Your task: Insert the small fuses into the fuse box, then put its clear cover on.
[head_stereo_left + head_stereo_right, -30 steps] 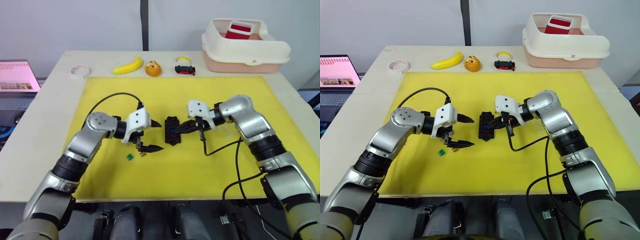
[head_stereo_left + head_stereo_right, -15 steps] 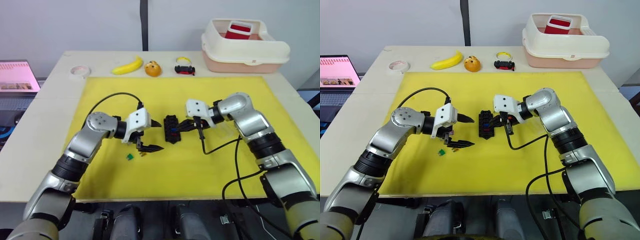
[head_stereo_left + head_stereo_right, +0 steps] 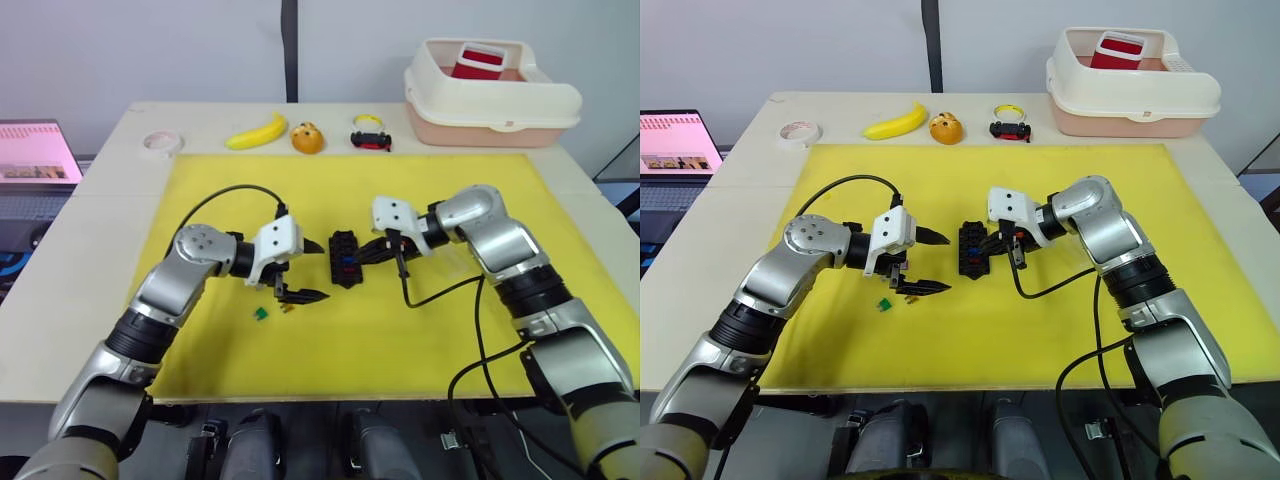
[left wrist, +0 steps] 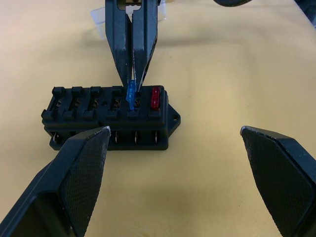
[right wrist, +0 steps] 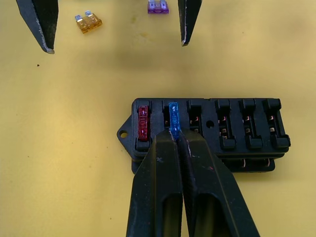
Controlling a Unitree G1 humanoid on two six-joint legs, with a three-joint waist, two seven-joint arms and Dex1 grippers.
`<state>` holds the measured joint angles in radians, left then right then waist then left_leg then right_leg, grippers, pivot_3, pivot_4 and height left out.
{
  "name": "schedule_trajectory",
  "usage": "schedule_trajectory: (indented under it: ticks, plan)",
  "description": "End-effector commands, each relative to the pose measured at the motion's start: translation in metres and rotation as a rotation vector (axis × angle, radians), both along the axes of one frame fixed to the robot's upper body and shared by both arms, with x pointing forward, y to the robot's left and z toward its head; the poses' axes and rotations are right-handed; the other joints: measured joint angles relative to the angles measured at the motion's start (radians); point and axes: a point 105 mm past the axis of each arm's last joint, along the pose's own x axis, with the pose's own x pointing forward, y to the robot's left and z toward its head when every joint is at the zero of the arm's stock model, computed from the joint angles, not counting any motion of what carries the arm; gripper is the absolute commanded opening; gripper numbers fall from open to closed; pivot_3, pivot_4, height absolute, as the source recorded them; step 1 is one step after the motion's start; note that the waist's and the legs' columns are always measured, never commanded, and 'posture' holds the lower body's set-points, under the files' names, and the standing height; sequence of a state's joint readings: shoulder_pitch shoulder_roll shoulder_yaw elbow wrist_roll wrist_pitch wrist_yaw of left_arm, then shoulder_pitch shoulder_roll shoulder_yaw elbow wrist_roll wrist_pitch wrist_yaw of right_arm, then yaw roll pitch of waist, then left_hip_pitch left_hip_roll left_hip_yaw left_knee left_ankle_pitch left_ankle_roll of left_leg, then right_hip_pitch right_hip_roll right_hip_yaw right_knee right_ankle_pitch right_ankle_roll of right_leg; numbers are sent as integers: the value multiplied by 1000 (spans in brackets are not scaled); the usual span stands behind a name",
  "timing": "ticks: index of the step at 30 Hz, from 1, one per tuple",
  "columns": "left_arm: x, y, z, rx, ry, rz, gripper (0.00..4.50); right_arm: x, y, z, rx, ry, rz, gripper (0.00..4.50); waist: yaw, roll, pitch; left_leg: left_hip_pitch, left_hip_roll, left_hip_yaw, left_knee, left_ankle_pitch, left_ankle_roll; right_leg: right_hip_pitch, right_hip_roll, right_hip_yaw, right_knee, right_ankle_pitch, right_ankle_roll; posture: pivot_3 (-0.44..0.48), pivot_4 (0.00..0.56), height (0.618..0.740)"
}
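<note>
The black fuse box [image 3: 344,258] lies mid-mat. A red fuse [image 5: 143,122] sits in its end slot. My right gripper [image 5: 177,138] is shut on a blue fuse [image 5: 174,118] that stands in the slot beside the red one. My left gripper [image 3: 311,271] is open just left of the box with nothing between its fingers. On the mat by the left gripper lie a green fuse [image 3: 259,314], an amber fuse [image 5: 88,21] and a purple fuse [image 5: 158,6]. A pale translucent piece [image 4: 97,19], possibly the clear cover, lies behind the right gripper's fingers.
A yellow mat [image 3: 420,340] covers the table. At its back edge are a tape roll [image 3: 160,142], a banana [image 3: 255,131], an orange toy [image 3: 307,137] and a small toy car [image 3: 370,132]. A cream bin [image 3: 490,95] stands back right; a laptop [image 3: 35,155] is at the left.
My right gripper with the blue fuse has edged slightly left over the fuse box. The left arm has not moved.
</note>
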<state>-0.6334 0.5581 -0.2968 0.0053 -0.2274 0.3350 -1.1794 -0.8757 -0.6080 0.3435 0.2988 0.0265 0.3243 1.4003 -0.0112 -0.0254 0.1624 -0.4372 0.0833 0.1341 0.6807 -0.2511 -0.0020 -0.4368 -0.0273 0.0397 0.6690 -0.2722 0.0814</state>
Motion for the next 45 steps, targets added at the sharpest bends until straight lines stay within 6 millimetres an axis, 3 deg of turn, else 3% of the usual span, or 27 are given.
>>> schedule_trajectory:
  ticks: [1,6,17,24,45]
  plan:
    - [1,-1,11,-20,-45,-5,4425,-1,2,12,32,-8,9,0,0,0,0,0,0,0,0,0,0,0,0,0,0,0,0,0,150,739]
    - [1,0,11,-21,-44,-4,4425,-3,4,18,64,-3,18,0,0,0,0,0,0,0,0,0,0,0,0,0,0,0,0,0,150,739]
    - [1,1,11,-21,-43,1,4425,-3,4,9,15,-27,38,0,-1,0,0,0,0,0,0,0,0,-1,0,0,0,0,0,0,150,739]
    - [1,1,11,-20,-42,2,4425,-8,10,19,75,8,46,0,-1,0,0,0,0,0,0,0,0,-1,0,0,0,0,0,0,150,739]
    - [2,2,11,-16,-43,6,4425,-3,4,8,5,-11,8,0,0,0,0,-1,0,0,0,0,0,-1,0,0,0,0,0,0,150,739]
